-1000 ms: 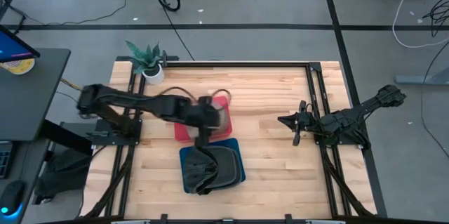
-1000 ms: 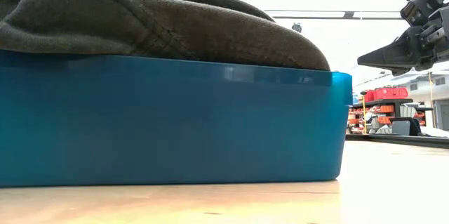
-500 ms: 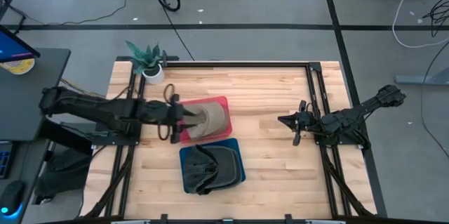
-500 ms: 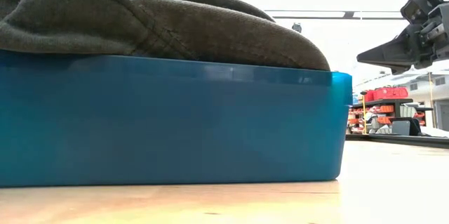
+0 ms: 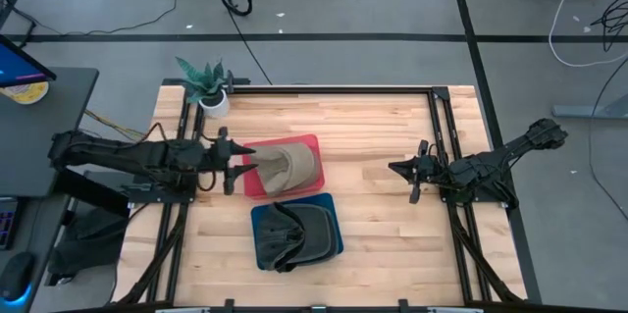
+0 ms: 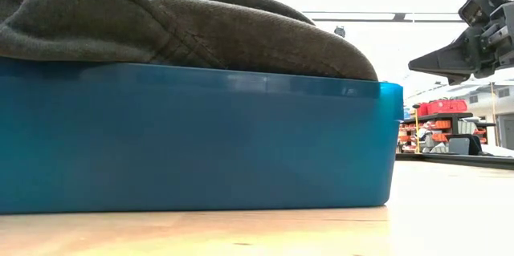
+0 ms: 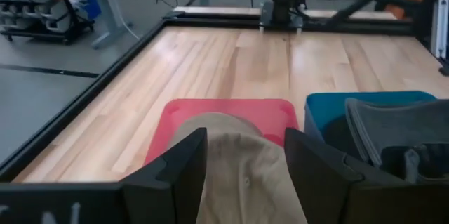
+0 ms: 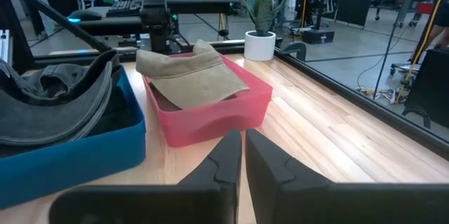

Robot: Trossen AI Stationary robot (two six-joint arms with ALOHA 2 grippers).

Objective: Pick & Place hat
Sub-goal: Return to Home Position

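A tan hat (image 5: 289, 166) lies in a red bin (image 5: 316, 189) at mid-table, its brim end pointing to the table's right. My left gripper (image 5: 235, 161) is open and level at the bin's left side. In the left wrist view its fingers (image 7: 184, 164) stand on either side of the tan hat's (image 7: 242, 175) near end. A dark grey hat (image 5: 294, 233) fills the blue bin (image 5: 336, 242) just nearer. My right gripper (image 5: 394, 168) waits shut above the table's right part.
A potted plant (image 5: 208, 82) stands at the far left corner. Black frame rails run along the table's left, right and far edges. Bare wood lies between the bins and the right gripper. In the low view the blue bin (image 6: 201, 136) blocks most of the table.
My left gripper has drawn back from above the red bin toward the table's left edge and now sits beside the bin. The tan hat, earlier covered by the gripper, lies in full view in the red bin.
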